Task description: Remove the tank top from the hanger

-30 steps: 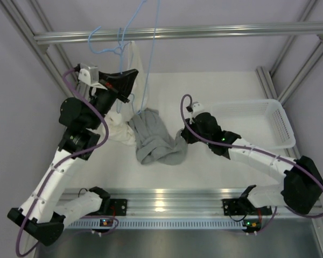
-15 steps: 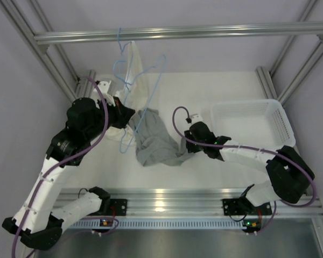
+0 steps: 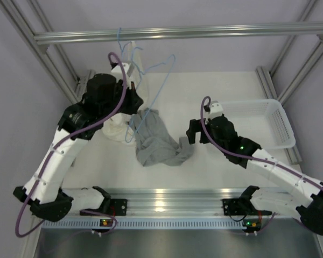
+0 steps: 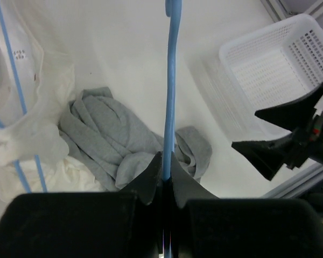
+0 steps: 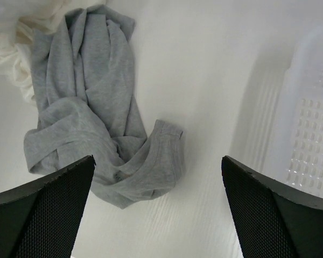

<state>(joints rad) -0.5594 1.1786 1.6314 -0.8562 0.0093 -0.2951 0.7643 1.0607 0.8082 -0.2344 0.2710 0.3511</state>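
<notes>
The tank top (image 5: 97, 113) lies off the hanger, on the table (image 5: 204, 59). It is a soft grey jersey heap, creased and folded over itself. Its long axis runs from under one finger of the right gripper (image 5: 157, 161) away toward the cream garment (image 5: 21, 48). That gripper hangs above it, jaws wide apart and empty, with the perforated white plastic basket (image 5: 312, 134) by its other finger. The left gripper (image 4: 166, 174) is clamped on the hanger (image 4: 170, 91), a thin, smooth light-blue rod pointing straight ahead from its fingertips.

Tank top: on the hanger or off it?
Off: the tank top lies crumpled on the table, while the left pincer grips the bare hanger.
</notes>
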